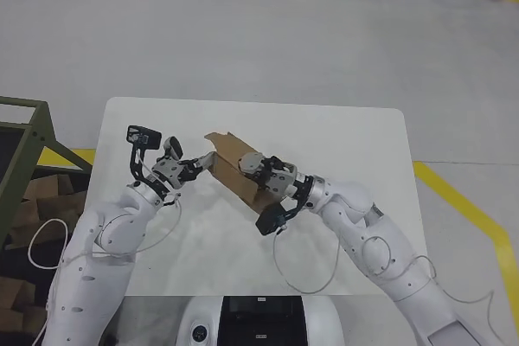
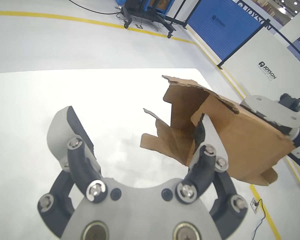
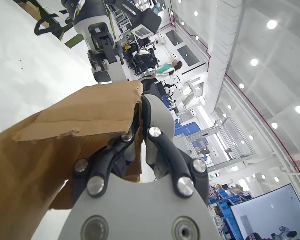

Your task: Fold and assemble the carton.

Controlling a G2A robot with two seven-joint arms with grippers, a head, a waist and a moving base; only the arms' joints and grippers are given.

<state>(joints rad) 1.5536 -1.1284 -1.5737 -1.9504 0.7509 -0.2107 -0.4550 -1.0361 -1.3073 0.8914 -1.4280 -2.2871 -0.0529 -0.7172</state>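
White desk (image 1: pixel 329 130) seen from above, grey floor around it: the carton (image 1: pixel 233 173) is near the desk's middle, tilted and partly unfolded, between my two arms. My left end effector (image 1: pixel 189 167) is at its left edge and my right end effector (image 1: pixel 258 164) is on its upper side.

From my left wrist, the left end effector (image 2: pixel 137 131) stands wide open and holds nothing. One fingertip (image 2: pixel 199 132) touches the carton (image 2: pixel 247 141) at a flap edge; the other is over bare desk.

From my right wrist, the right end effector (image 3: pixel 140 116) is clamped on a wall of the carton (image 3: pixel 65 131), one finger (image 3: pixel 157 116) outside the cardboard.
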